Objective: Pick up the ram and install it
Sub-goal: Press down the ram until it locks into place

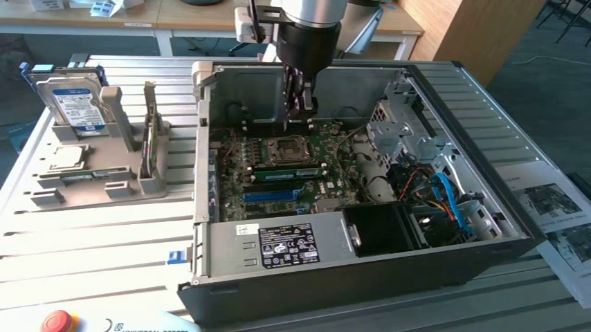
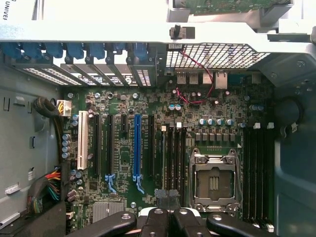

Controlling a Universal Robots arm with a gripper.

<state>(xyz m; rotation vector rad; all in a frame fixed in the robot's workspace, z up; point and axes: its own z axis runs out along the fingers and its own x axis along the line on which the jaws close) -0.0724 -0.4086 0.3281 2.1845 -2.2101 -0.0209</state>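
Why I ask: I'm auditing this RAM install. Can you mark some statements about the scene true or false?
1. The gripper is inside the case, over the motherboard. True.
2. The hard drive lies in the case. False: it stands in the holder, to the exterior view's left of the case.
3. The gripper is wide open. False: it is shut.
4. The CPU socket has no cooler on it. True.

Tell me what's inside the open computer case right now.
Inside the computer case: the motherboard with an empty CPU socket, a green ram lying in the slots beside it, and the shut gripper. Whatever is under the power supply is hidden.
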